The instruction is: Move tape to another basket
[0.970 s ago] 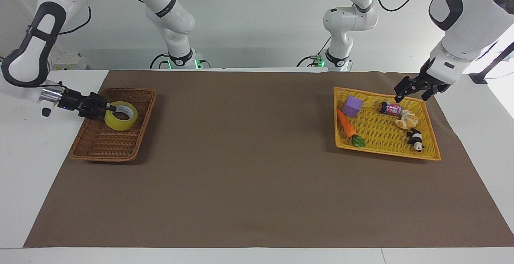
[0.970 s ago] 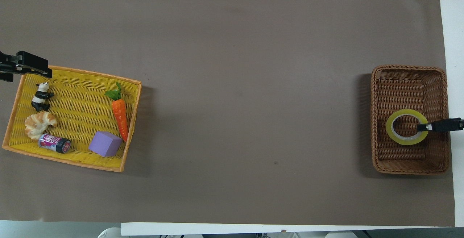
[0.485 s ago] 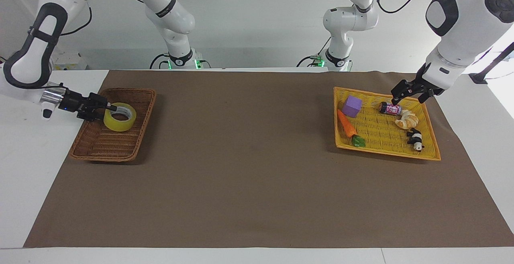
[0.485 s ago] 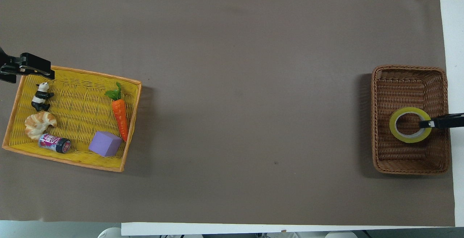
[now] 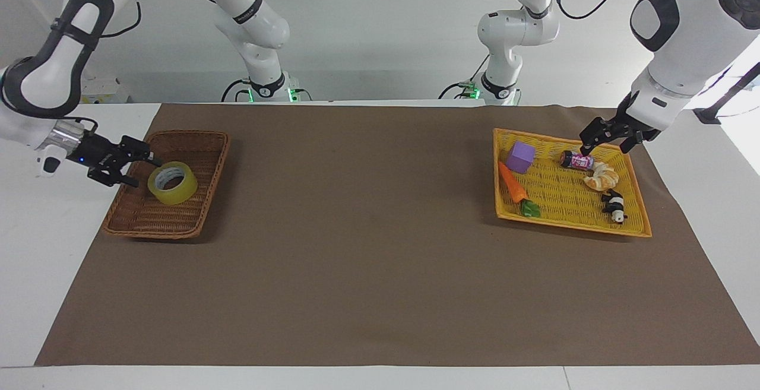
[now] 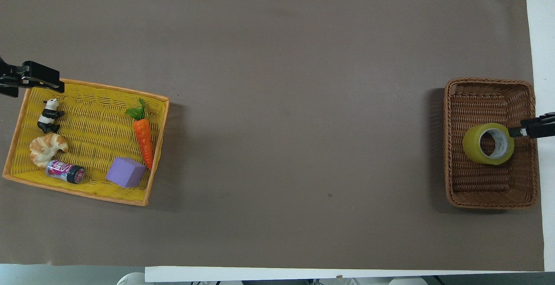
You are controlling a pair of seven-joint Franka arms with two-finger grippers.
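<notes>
Right pincer (image 5: pixel 142 162) open beside tape (image 5: pixel 173 183) in basket (image 5: pixel 196 140) facing-on; overhead, apparently only its tip.

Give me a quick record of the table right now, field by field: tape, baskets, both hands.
tape: yellow roll, in the brown basket, held by nothing
brown basket: at the right arm's end of the table
right hand: open, at the basket's edge beside the tape, apart from it
left hand: open, empty, over the yellow tray at the panda's end
yellow tray: at the left arm's end; holds the can, cube, carrot, croissant, panda
</notes>
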